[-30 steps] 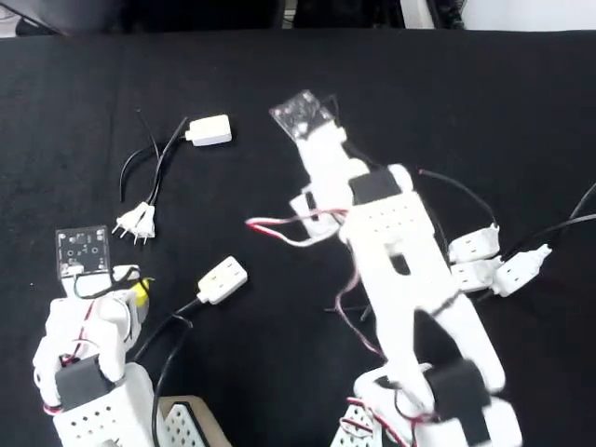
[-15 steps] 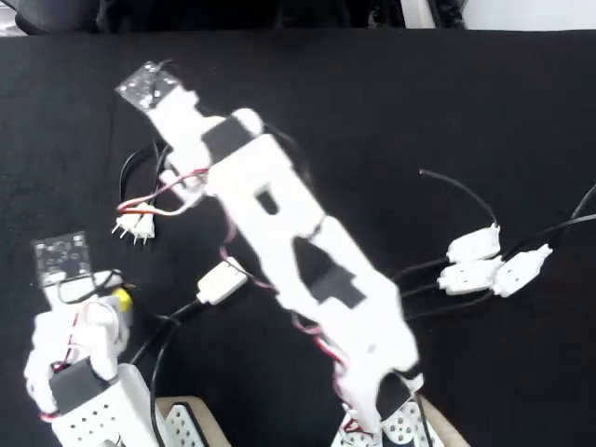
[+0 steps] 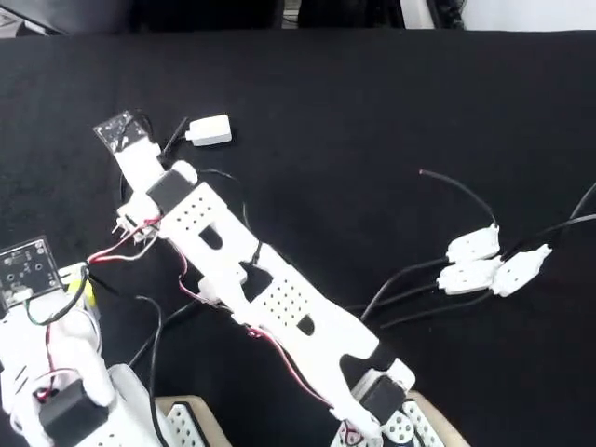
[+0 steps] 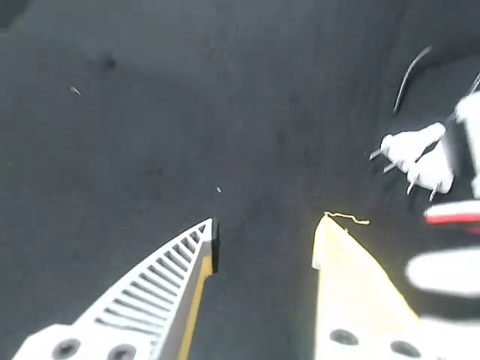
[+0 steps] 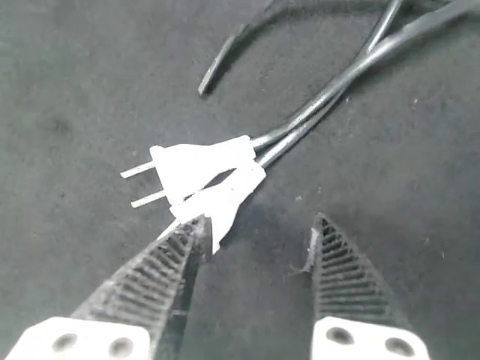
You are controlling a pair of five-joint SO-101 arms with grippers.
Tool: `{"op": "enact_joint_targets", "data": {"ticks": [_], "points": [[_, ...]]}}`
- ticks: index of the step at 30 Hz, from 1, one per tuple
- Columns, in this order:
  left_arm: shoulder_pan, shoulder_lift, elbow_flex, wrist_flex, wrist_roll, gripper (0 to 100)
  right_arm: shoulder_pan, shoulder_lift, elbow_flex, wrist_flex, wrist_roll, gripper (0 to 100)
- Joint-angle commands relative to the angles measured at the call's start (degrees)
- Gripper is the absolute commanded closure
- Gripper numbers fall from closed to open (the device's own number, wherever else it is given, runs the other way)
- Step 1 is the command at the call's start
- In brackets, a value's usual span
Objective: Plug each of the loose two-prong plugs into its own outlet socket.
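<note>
Two white two-prong plugs (image 5: 201,166) lie side by side on the black table, their dark cords running off together. My right gripper (image 5: 255,225) hangs open just over them, and one finger (image 5: 171,266) sits right beside the nearer plug (image 5: 227,201). From above, the right arm (image 3: 242,270) stretches to the left side of the table and covers most of the plugs (image 3: 123,223). A white outlet socket (image 3: 210,130) lies a little beyond. My left gripper (image 4: 268,223) stands open over bare table, with the plugs (image 4: 414,154) off to one side.
Three more white cord ends (image 3: 475,261) lie clustered at the right of the table, with black cords trailing toward the edge. The left arm (image 3: 47,372) stands at the near left corner. Loose black cord (image 3: 149,335) runs between the two arm bases.
The right arm has swung from the table's middle far over to the left and come down over the two plugs. The left arm has shifted slightly toward the left edge.
</note>
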Motion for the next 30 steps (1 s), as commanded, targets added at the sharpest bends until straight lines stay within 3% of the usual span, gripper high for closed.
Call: {"op": "enact_joint_targets", "data": {"ticks": [1, 20, 30], "points": [[-0.3, -0.1, -6.1, 2.3, 0.3, 78, -0.3, -0.4, -2.4, 0.4, -2.5, 79.0], [-0.8, -0.1, -7.1, 2.5, 0.5, 78, -5.8, 4.4, -4.0, -3.3, -9.6, 79.0], [-0.8, -0.1, -7.1, 2.5, 0.5, 78, 0.2, 2.9, -4.6, -3.5, -9.6, 79.0]]}}
